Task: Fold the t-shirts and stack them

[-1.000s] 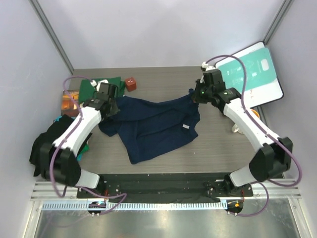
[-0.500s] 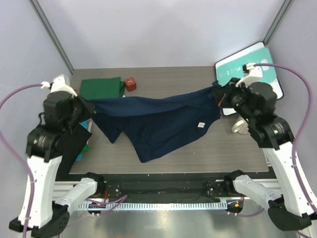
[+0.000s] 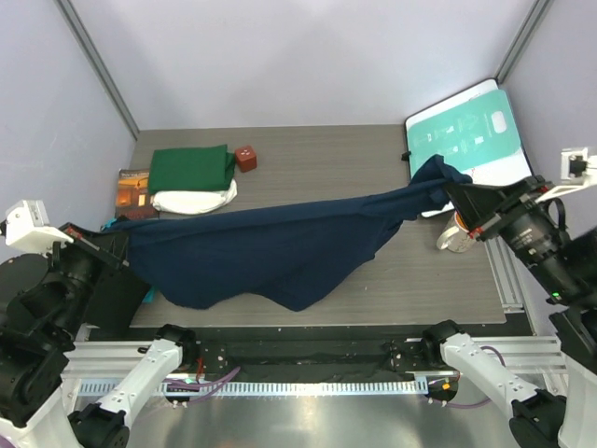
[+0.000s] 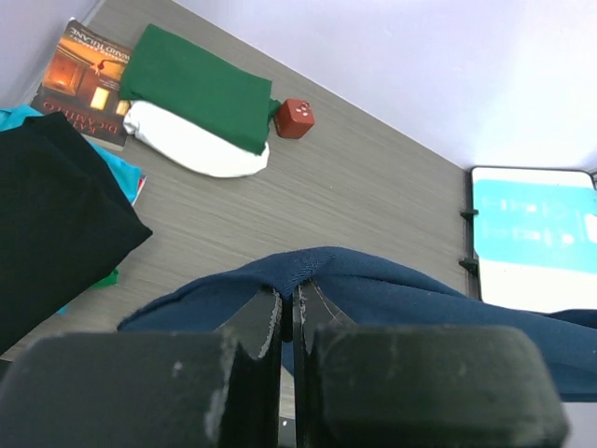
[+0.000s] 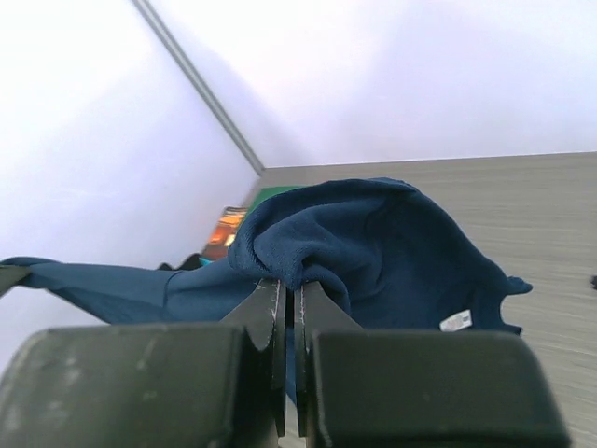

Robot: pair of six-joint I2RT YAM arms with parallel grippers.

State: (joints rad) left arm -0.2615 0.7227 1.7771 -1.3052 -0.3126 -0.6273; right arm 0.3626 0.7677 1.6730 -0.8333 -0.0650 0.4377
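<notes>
Both jaws are clenched: the left gripper [image 4: 287,313] and right gripper [image 5: 287,297] pinch opposite ends of the navy t-shirt [image 3: 280,247], stretched above the near half of the table [image 3: 326,159]; such thin pinches could slip under tension, dropping it crumpled.

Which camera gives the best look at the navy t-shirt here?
Top external: the whole navy t-shirt shows, stretched between the left gripper and right gripper. Each wrist view shows only part of it; the right wrist also catches the white label.
</notes>
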